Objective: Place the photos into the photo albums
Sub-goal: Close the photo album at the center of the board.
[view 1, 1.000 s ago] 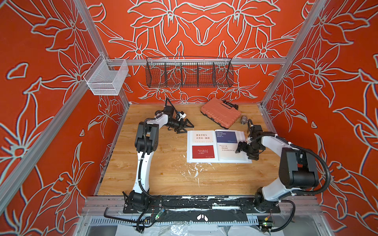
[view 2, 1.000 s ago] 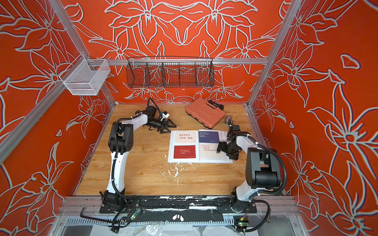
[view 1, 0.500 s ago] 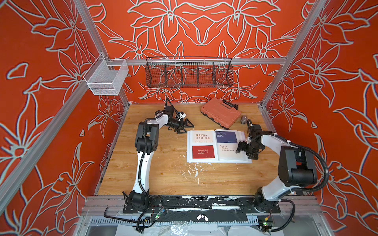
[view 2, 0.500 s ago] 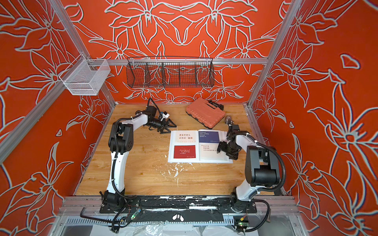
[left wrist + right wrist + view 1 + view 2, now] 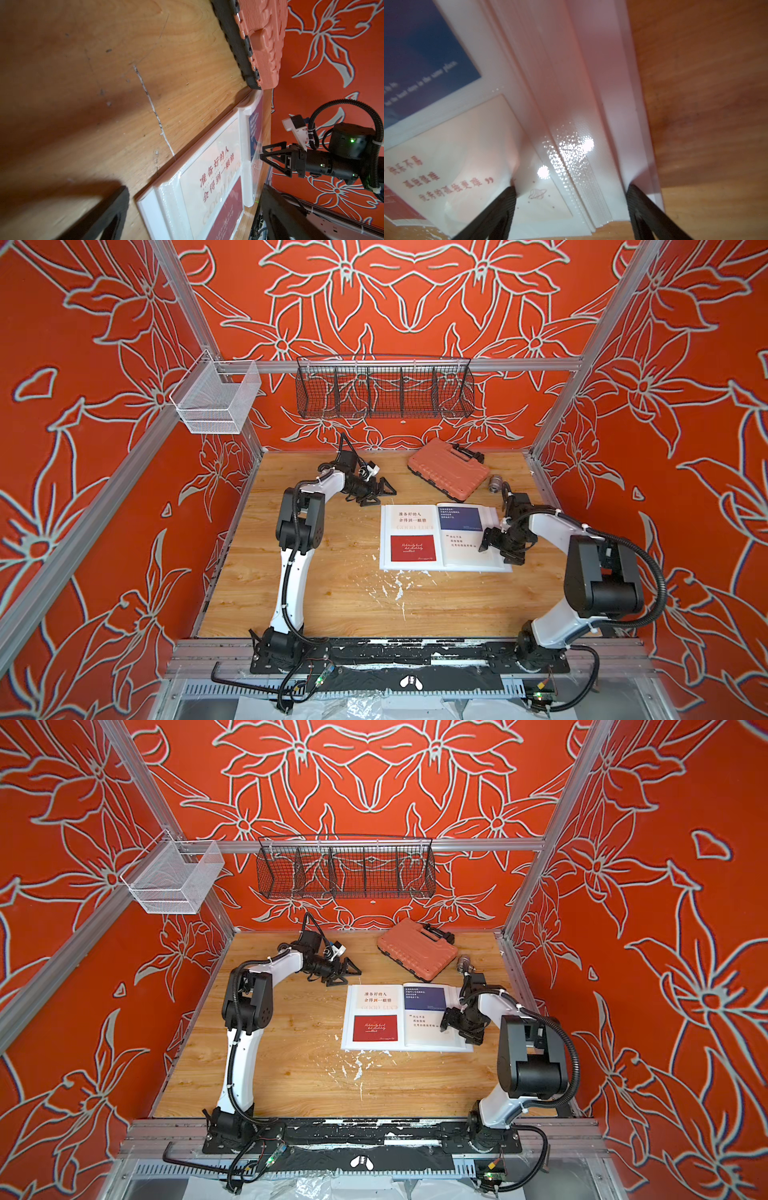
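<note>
The white photo album (image 5: 457, 562) (image 5: 432, 1041) lies open on the wooden table. Its left page holds a white photo with Chinese text (image 5: 409, 517) above a dark red one (image 5: 412, 548). On the right page a navy photo (image 5: 460, 518) (image 5: 425, 52) sits above another white one (image 5: 461, 541) (image 5: 446, 155). My right gripper (image 5: 496, 549) (image 5: 457, 1031) (image 5: 571, 199) is open at the right page's outer edge. One finger (image 5: 500, 207) rests on the page and the other stands outside the page stack. My left gripper (image 5: 381, 497) (image 5: 348, 977) (image 5: 195, 218) hangs open and empty just behind the album's far left corner.
An orange ribbed case (image 5: 448, 472) (image 5: 264, 41) lies behind the album, with a small metal cylinder (image 5: 494, 483) beside it. A black wire basket (image 5: 384, 391) and a white mesh basket (image 5: 216, 400) hang on the walls. White flecks (image 5: 397, 585) mark the table in front of the album.
The right arm has shifted very slightly at the album's right edge. The left arm has also shifted slightly. The album and the photos have not moved.
</note>
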`<action>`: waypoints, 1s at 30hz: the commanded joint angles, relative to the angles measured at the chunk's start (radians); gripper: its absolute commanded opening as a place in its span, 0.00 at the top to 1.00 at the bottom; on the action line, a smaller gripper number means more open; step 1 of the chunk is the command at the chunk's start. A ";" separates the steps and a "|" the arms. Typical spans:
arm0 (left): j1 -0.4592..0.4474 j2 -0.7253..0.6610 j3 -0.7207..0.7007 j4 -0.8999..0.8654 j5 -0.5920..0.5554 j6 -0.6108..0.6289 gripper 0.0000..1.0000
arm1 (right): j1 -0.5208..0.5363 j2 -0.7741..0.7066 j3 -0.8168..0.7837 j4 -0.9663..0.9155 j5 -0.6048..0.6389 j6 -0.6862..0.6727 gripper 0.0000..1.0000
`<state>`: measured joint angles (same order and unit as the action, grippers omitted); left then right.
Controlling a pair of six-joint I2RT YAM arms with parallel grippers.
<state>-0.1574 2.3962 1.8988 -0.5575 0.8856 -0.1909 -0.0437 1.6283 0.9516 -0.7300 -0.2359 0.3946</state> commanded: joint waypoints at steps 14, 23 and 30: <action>0.002 0.084 -0.021 -0.152 0.097 0.091 0.03 | 0.009 0.075 0.010 0.028 -0.024 0.010 0.14; 0.001 0.075 -0.016 -0.063 0.198 0.018 0.02 | 0.016 0.093 0.012 0.032 -0.032 0.010 0.14; -0.009 0.037 -0.017 -0.031 0.234 -0.011 0.03 | 0.036 0.107 0.038 0.033 -0.013 0.016 0.14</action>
<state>-0.1368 2.4233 1.8957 -0.5896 1.0710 -0.1871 -0.0265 1.6836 1.0084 -0.7837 -0.2188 0.4049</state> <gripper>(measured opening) 0.975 0.857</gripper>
